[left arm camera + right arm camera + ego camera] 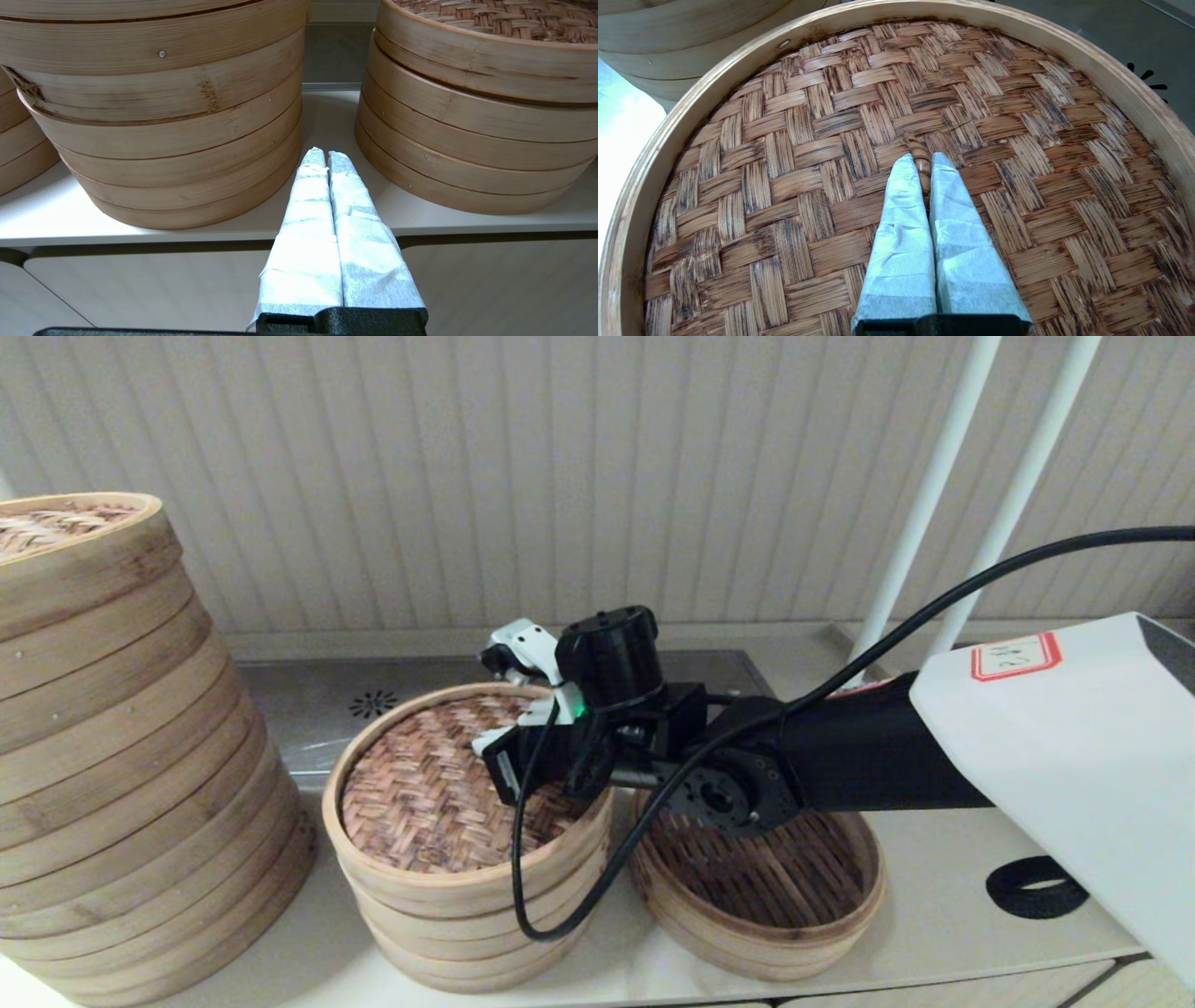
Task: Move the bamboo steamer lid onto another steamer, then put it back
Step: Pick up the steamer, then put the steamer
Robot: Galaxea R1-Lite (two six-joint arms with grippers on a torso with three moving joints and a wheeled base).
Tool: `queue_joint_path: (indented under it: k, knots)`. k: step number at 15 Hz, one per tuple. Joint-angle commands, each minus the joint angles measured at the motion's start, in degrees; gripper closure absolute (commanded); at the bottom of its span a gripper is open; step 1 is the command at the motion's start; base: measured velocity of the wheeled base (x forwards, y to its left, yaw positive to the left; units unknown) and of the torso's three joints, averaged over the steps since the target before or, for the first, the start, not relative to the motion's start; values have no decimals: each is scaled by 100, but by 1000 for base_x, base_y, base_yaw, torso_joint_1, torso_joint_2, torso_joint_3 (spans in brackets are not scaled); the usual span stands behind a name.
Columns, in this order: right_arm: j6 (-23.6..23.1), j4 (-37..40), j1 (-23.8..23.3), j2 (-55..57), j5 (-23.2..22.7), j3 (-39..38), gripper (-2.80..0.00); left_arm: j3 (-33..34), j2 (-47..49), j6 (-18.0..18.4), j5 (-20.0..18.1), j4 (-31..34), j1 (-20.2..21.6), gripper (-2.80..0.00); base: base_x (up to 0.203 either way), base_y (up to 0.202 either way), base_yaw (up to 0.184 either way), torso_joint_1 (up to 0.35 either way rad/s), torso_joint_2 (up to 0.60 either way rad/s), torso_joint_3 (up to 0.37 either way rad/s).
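Observation:
The bamboo steamer lid (420, 784), pale-rimmed with a reddish-brown woven top, rests on the several-tier steamer (467, 933) at the middle of the counter. My right gripper (499, 761) stands over the lid's centre. In the right wrist view the right gripper (922, 158) is shut on the lid's small bamboo handle (920, 150), with the lid (808, 140) filling that view. The shallow one-tier steamer (775, 887) sits just to the right, partly hidden under my right arm. My left gripper (325, 156) is shut and empty, low at the counter's front edge.
A tall stack of steamers (121, 756) stands at the left, close to the middle steamer. A black ring (1036, 887) lies at the far right. Two white poles (934, 495) rise behind. A steel panel with a drain (373, 702) lies at the back.

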State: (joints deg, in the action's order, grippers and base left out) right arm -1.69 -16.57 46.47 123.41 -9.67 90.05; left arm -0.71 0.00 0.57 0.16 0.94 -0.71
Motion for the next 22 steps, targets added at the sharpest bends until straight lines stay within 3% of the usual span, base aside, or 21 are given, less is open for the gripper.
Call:
queue_joint_path:
  k: [1,22]
  knots:
    - [-7,-31,2,-36,-9,12,0,0,9,-5,2,3,0,0,0,0,0,0,0,0]
    - [37,-127,-163,-409,68,65,0,0,9,0,2,3,0,0,0,0,0,0,0,0]
